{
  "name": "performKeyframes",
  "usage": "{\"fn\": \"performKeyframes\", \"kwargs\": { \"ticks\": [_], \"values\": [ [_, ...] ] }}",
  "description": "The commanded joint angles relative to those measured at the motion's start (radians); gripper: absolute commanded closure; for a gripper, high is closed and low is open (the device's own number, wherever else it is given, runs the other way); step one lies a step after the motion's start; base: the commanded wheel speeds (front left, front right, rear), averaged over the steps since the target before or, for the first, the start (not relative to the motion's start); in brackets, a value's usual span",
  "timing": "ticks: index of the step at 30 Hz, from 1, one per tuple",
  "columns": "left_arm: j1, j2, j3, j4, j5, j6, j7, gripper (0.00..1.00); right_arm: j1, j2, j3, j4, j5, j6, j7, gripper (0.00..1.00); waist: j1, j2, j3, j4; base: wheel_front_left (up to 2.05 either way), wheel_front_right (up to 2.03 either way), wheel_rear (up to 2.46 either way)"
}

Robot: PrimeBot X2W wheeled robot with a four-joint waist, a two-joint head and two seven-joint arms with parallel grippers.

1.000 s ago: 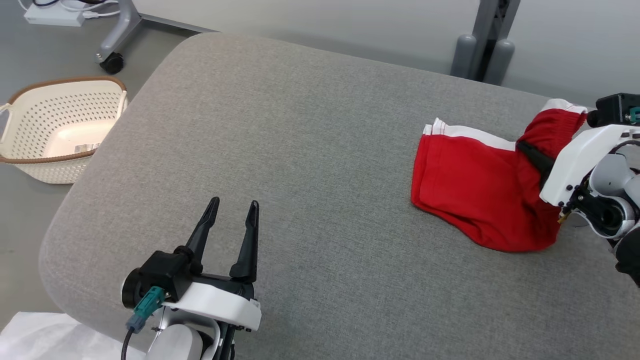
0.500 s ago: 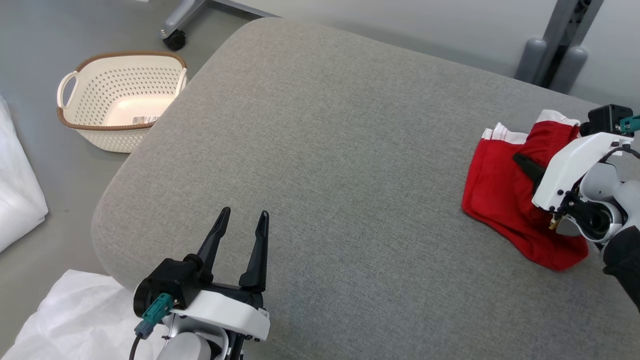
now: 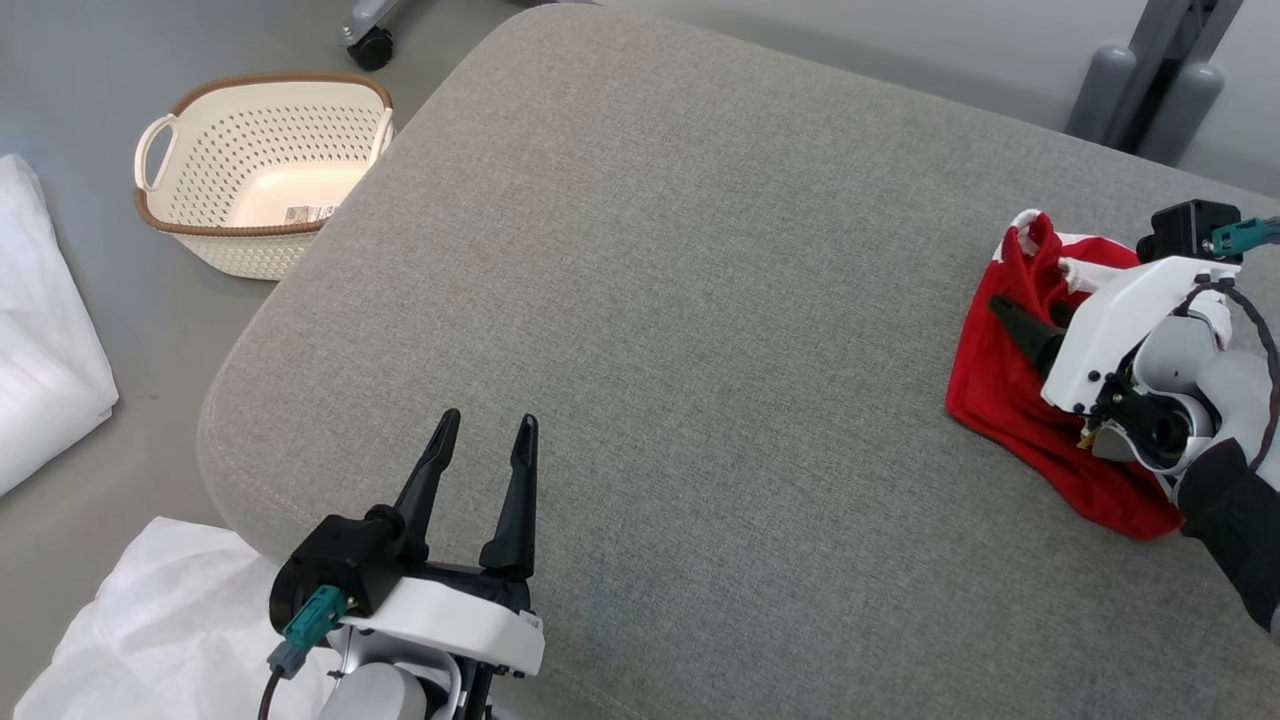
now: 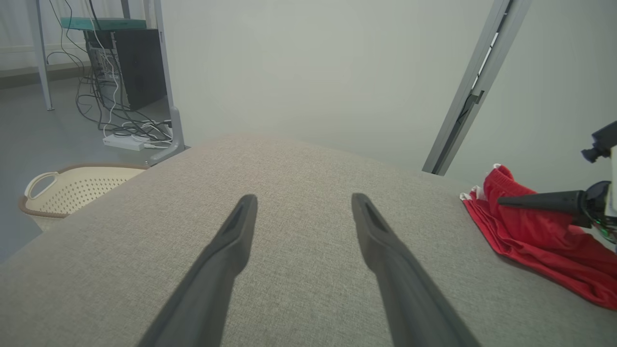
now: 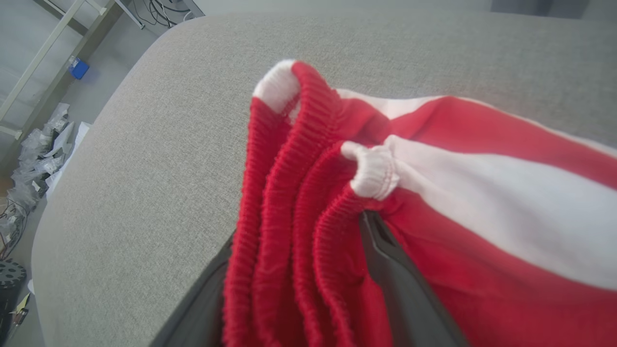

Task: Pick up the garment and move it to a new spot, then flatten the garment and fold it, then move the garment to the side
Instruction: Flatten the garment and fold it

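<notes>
The red-and-white garment [image 3: 1000, 400] lies bunched near the right edge of the grey fabric-covered table [image 3: 700, 300], its ribbed waistband heaped loosely between the spread, unclenched fingers of the right hand [image 3: 1030, 325]. The left hand [image 3: 488, 430] hovers released and empty over the table's near left corner, well apart from the garment, with a wide bare stretch of fabric between them. A cream basket [image 3: 230, 255] stands on the floor just off the far left edge.
</notes>
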Motion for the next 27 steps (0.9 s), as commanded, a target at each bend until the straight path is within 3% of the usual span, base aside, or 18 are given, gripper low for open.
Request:
{"fn": "performKeyframes", "kwargs": {
  "ticks": [1,10,17,23,27],
  "values": [
    [0.006,0.004,0.0,0.0,-0.002,0.004,-0.003,0.0,-0.012,0.012,0.004,0.005,0.001,0.0,-0.008,0.0,0.0,0.0,-0.005,-0.002,0.0,0.0,0.0],
    [-0.004,0.003,0.008,0.026,0.016,-0.013,-0.003,0.0,-0.018,0.037,0.033,0.017,-0.016,0.0,-0.038,0.0,0.0,0.0,-0.065,-0.019,0.0,0.0,0.0],
    [0.012,0.003,0.041,0.038,0.038,-0.03,-0.003,0.0,-0.046,0.058,0.05,-0.046,-0.017,0.0,-0.078,0.0,0.0,0.0,-0.125,-0.084,0.0,0.0,0.0],
    [0.014,0.004,0.067,0.038,0.056,-0.045,-0.003,0.0,-0.065,0.031,0.101,-0.085,-0.101,0.0,-0.195,0.0,0.0,0.0,-0.17,-0.153,0.0,0.0,0.0],
    [0.017,0.003,0.084,0.033,0.063,-0.053,-0.003,0.0,-0.054,0.001,0.144,-0.085,-0.19,0.0,-0.34,0.0,0.0,0.0,-0.191,-0.203,0.0,0.0,0.0]
  ]
}}
